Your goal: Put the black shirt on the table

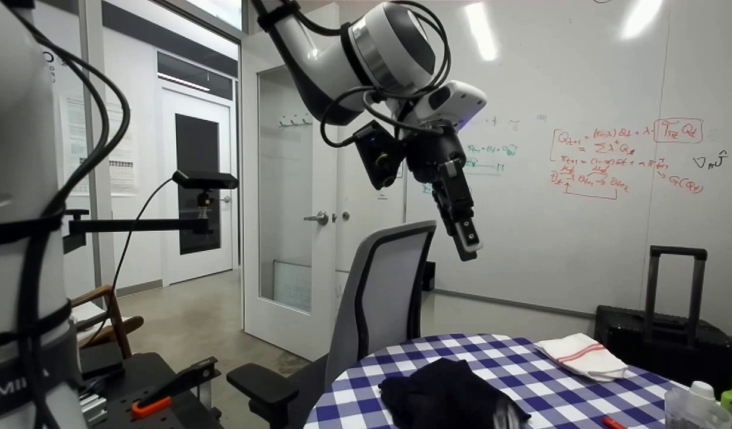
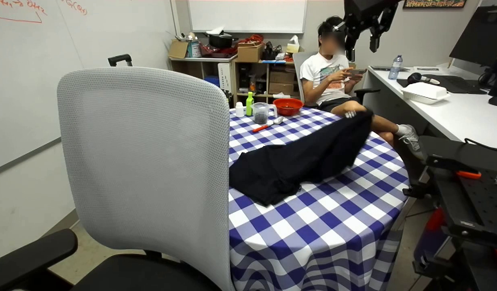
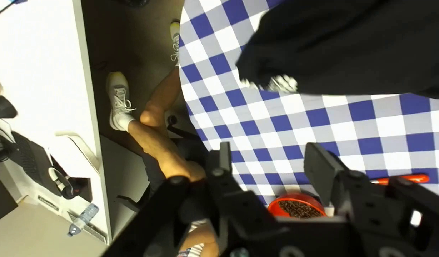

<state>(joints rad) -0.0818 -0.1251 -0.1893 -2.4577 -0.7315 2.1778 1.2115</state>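
Observation:
The black shirt (image 2: 297, 157) is a crumpled dark cloth over the round table (image 2: 268, 238), which has a blue and white checked cloth. In this exterior view one end of the shirt, with a small white print, looks raised and blurred. The shirt also shows in an exterior view (image 1: 443, 393) and at the upper right of the wrist view (image 3: 348, 53). My gripper (image 2: 363, 47) is high above that end, apart from the shirt. It also shows in an exterior view (image 1: 470, 249). In the wrist view the gripper (image 3: 268, 153) has its fingers wide apart with nothing between them.
A grey chair (image 2: 147, 161) stands against the table. A folded white towel (image 1: 583, 356), a red bowl (image 2: 288, 106), a measuring cup (image 2: 261, 114), a green bottle (image 2: 249, 104) and a red-handled spoon (image 2: 267, 125) are on the table. A person (image 2: 329, 76) sits beyond, beside a white desk (image 2: 474, 117).

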